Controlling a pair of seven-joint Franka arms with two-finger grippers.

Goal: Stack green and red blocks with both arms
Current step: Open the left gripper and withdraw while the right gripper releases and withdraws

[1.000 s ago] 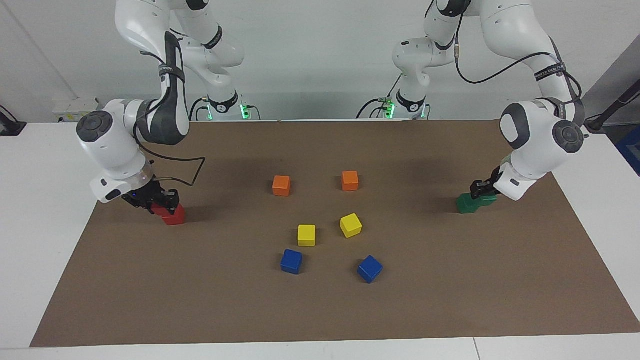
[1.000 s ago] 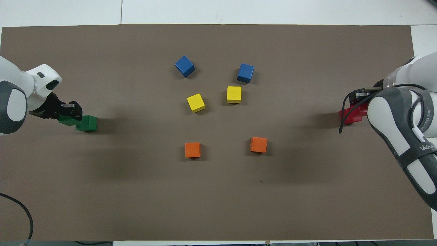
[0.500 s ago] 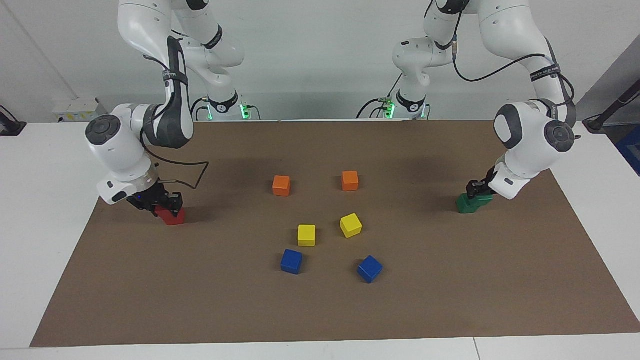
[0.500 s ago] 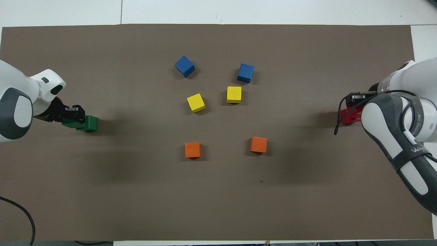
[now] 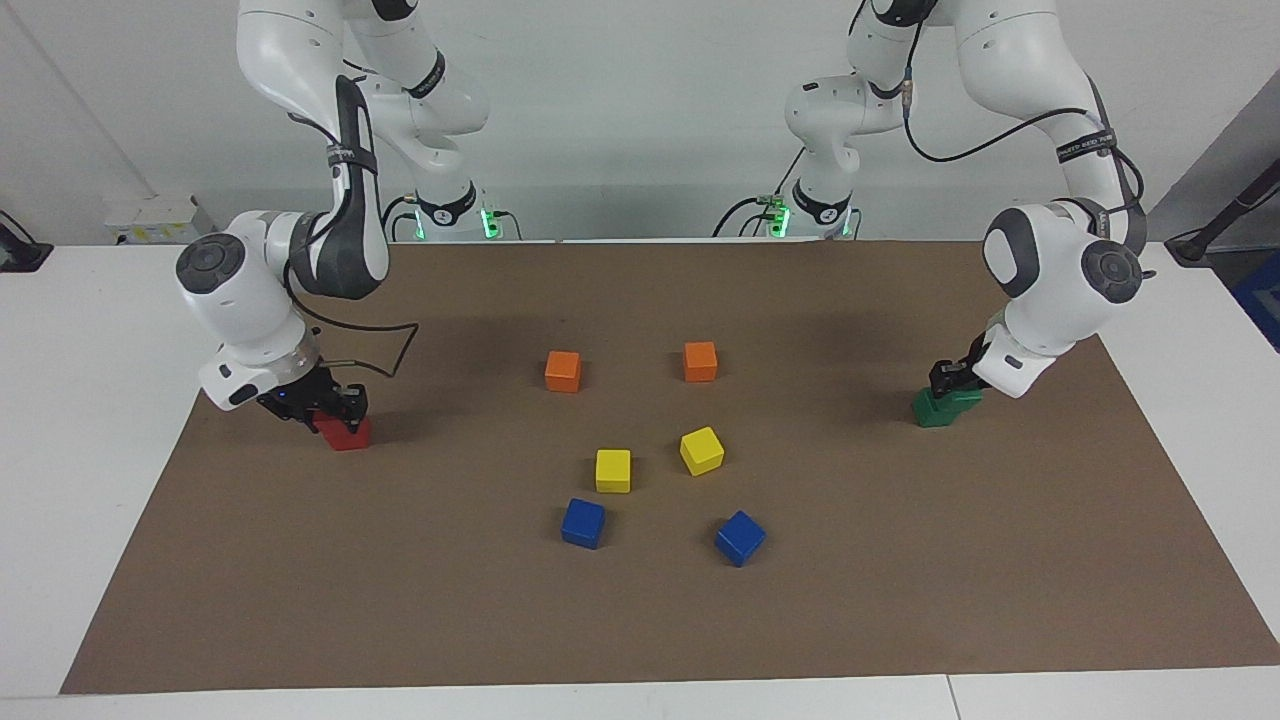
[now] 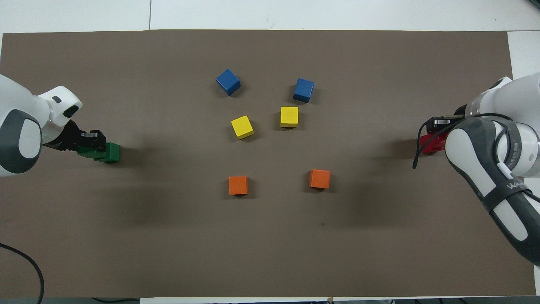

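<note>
My right gripper [image 5: 338, 410] is shut on a red block whose edge shows under the fingers. It holds that block on top of the second red block [image 5: 350, 434], at the right arm's end of the mat. In the overhead view the red pair [image 6: 432, 144] is partly hidden by the right arm. My left gripper [image 5: 948, 384] is shut on a green block [image 5: 964, 398]. That block rests, slightly offset, on the second green block [image 5: 930, 412] at the left arm's end. Both green blocks show in the overhead view, the held one [image 6: 86, 153] and the lower one [image 6: 112, 153].
In the middle of the brown mat [image 5: 900, 560] lie two orange cubes [image 5: 563, 371] [image 5: 700, 361], nearest to the robots. Farther from the robots lie two yellow cubes [image 5: 613, 470] [image 5: 702, 450], and farther still two blue cubes [image 5: 583, 523] [image 5: 740, 538].
Both grippers have lowered their held blocks a little. Each now sits over the resting block of the same colour. Both wrists have turned more upright.
</note>
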